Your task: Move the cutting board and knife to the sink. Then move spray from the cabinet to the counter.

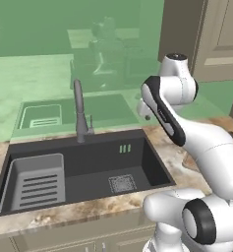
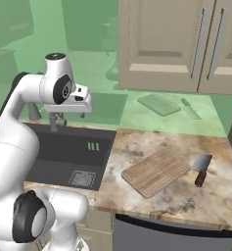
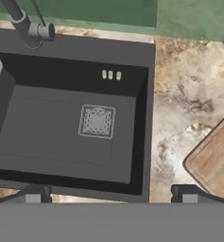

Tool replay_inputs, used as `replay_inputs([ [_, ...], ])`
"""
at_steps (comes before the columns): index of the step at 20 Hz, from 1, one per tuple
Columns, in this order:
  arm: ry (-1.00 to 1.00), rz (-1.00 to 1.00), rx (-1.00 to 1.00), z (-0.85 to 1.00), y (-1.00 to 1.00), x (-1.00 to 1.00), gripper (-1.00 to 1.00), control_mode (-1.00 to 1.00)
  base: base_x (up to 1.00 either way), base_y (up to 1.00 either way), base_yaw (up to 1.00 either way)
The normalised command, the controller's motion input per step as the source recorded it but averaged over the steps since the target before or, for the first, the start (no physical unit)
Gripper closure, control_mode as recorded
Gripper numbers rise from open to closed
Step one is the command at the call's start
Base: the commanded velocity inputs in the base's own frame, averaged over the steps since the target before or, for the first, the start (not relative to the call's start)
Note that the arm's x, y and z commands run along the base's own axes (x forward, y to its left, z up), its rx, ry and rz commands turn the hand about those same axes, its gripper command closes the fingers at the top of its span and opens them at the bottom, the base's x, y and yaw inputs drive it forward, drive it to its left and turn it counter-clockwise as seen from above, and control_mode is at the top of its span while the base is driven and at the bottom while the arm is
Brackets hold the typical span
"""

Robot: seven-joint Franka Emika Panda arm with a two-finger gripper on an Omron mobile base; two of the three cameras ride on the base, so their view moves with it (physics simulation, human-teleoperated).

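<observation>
The light-brown cutting board [image 2: 155, 171] lies flat on the marbled counter [image 2: 137, 147], to the right of the sink [image 2: 44, 162]. Beside the board's right end lies the knife [image 2: 201, 169], grey blade away from me, dark handle toward the counter's front. My gripper [image 2: 58, 120] hangs open over the right part of the dark sink [image 3: 61, 137], with nothing between its fingertips [image 3: 186, 194]. In the hand view the square drain [image 3: 97, 121] is below it and a corner of the board [image 3: 215, 163] shows at the right. The beige cabinet [image 2: 161, 44] has its doors shut, so the spray is hidden.
A tall grey faucet [image 1: 78, 110] stands behind the basin. A grey ribbed rack [image 1: 37, 182] fills the basin's left end. The cabinet's long bar handles [image 2: 200, 41] hang above the board. A dark panel [image 2: 176, 235] sits under the counter's front edge.
</observation>
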Motion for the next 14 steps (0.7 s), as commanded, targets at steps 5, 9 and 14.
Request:
replay_inputs([
  [5,0.0,0.0,0.0,-0.77,-0.7,-0.17,-1.0,-1.0,0.0,0.0,0.0],
  [9,0.0,0.0,0.0,-0.81,-0.77,-0.12,-1.0,-1.0,0.0,0.0,0.0],
  [14,0.02,0.0,0.0,-0.34,-0.8,0.08,-1.0,-1.0,0.0,0.0,0.0],
])
